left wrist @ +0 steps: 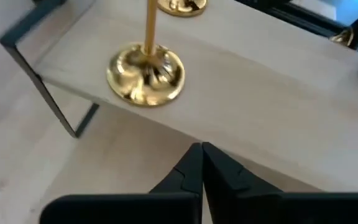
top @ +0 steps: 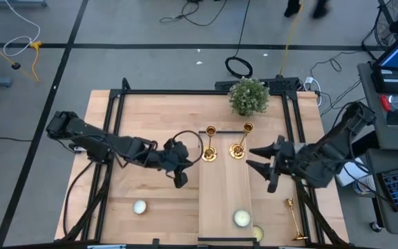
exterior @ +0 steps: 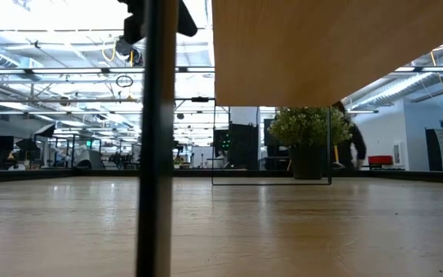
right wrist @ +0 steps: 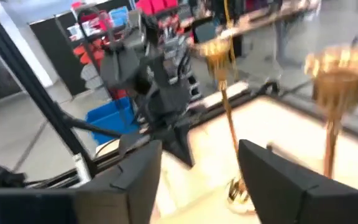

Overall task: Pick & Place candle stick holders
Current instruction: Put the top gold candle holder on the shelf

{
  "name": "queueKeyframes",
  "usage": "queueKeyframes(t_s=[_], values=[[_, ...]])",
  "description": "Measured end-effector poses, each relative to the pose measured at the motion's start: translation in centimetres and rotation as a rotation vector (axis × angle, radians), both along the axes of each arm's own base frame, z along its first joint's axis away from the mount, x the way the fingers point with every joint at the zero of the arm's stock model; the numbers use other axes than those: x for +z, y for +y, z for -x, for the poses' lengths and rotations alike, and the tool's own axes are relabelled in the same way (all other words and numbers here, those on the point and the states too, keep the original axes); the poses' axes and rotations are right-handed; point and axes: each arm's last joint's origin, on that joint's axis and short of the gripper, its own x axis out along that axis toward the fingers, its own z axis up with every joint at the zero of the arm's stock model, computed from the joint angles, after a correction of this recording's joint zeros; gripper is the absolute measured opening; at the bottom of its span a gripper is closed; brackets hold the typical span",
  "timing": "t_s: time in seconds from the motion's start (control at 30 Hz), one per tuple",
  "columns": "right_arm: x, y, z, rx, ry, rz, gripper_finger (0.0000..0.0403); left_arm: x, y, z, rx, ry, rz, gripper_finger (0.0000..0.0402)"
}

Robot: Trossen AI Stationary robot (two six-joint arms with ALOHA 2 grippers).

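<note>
The right gripper is hovering with fingers spread, holding nothing, just beside the two candle stick holders standing on the raised board. I judge the third holder, lying off the board, needs fetching next. The left gripper is pinched together, empty, beside the board.

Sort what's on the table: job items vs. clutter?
Job: two upright candle stick holders on the raised board, left one, right one; third holder lying on the table near the right arm.
Clutter: potted plant, three candles, e.g..
</note>
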Motion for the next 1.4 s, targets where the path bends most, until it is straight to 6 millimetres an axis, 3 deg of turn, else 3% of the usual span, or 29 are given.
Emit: queueKeyframes(t_s=[0.17,0.3,0.53,0.8,1.4], values=[[-3.0,-0.5,0.1,0.003,0.021,-0.119,0.0113,-0.1,1.3,-0.4,-0.101,0.017,-0.063,0.0003],[-5.3,-0.4,-0.1,-0.012,0.042,-0.135,0.0015,-1.2,2.5,-1.2,-0.189,-0.088,0.038,0.0002],[-7.3,0.1,-0.8,-0.067,-0.013,-0.162,0.0001,-4.1,3.7,-1.2,-0.256,-0.180,0.050,0.0001],[-6.9,0.1,-1.2,-0.078,-0.048,-0.125,0.0001,-3.6,4.2,-1.5,-0.321,-0.299,-0.088,0.0001],[-6.7,0.1,-1.3,-0.075,-0.052,-0.095,0.0000,-4.6,4.2,-1.8,-0.309,-0.246,-0.161,0.0002]])
